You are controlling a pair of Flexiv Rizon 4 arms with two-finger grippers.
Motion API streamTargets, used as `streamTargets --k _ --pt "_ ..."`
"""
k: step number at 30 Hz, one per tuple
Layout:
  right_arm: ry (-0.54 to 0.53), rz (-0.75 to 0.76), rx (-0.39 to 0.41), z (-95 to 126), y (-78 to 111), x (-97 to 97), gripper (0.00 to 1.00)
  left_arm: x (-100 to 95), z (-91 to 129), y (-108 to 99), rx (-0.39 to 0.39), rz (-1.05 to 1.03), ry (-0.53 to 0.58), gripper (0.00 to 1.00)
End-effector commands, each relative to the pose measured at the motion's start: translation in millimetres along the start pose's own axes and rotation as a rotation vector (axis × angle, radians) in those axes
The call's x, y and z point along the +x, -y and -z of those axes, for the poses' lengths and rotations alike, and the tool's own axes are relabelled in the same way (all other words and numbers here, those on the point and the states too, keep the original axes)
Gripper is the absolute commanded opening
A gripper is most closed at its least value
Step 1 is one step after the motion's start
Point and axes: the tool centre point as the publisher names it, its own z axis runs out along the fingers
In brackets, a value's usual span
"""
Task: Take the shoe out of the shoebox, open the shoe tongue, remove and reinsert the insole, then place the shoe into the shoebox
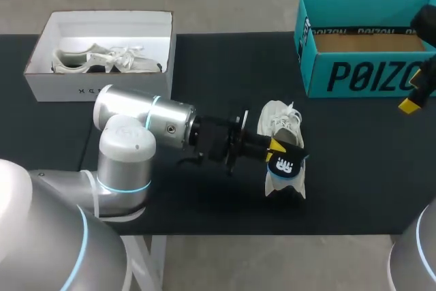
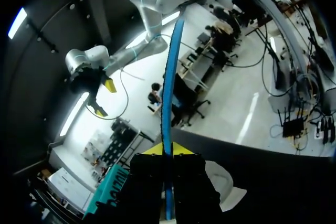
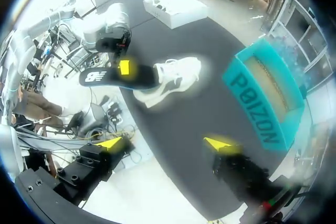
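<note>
**Insole step.** My left gripper (image 1: 272,148) is clamping the black insole (image 1: 287,164) between its yellow tips and holding it over the heel end of the white shoe (image 1: 279,119). The shoe is sitting on the black table (image 1: 204,66), outside the teal shoebox (image 1: 368,76) and near it. My right gripper (image 3: 165,144) is hanging with its fingers apart and empty, above the table beside the shoebox. I am judging the insole to be out of the shoe. The next move is calling for angling the insole's toe end down into the shoe's opening, probably with the right gripper steadying the shoe.
</note>
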Motion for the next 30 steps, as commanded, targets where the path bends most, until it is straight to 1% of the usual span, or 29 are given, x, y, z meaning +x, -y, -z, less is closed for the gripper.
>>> streamTargets --k 1,14,19,24,30 --pt "-0.003 0.0 0.004 -0.1 -1.2 -1.8 1.0 -0.2 -6.3 -10.7 0.006 0.003 -0.003 0.0" --pt "-0.003 0.0 0.004 -0.1 -1.2 -1.8 1.0 -1.9 -9.9 -37.3 -0.006 0.023 -0.019 0.0" --pt "-0.003 0.0 0.004 -0.1 -1.2 -1.8 1.0 -2.1 -9.4 -49.1 -0.045 0.035 -0.016 0.0" --pt "-0.003 0.0 0.004 -0.1 -1.2 -1.8 1.0 5.2 -10.1 -60.3 -0.069 0.038 -0.042 0.0" --pt "-0.003 0.0 0.004 -0.1 -1.2 -1.8 1.0 10.9 -10.6 -76.1 -0.114 -0.005 -0.094 0.0"
